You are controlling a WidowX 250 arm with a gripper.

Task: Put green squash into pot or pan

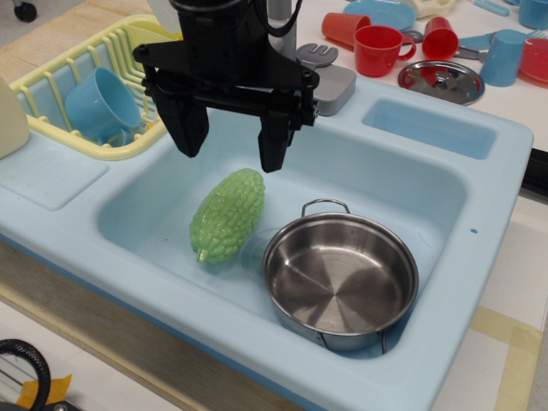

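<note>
The green squash [226,216] lies on the floor of the light blue toy sink [282,154], pointed tip toward the front left. The shiny steel pan [340,280] stands empty just right of it, one wire handle at the back. My black gripper [231,145] hangs open above the squash's far end, one finger [190,128] at the left and one finger [276,144] at the right. It holds nothing and is apart from the squash.
A yellow dish rack [86,77] with a blue cup [101,104] stands at the back left. A steel lid with a knob [441,81], red cups [377,50] and blue cups [503,56] sit behind the sink at the right. A small side basin [428,127] lies at the back right.
</note>
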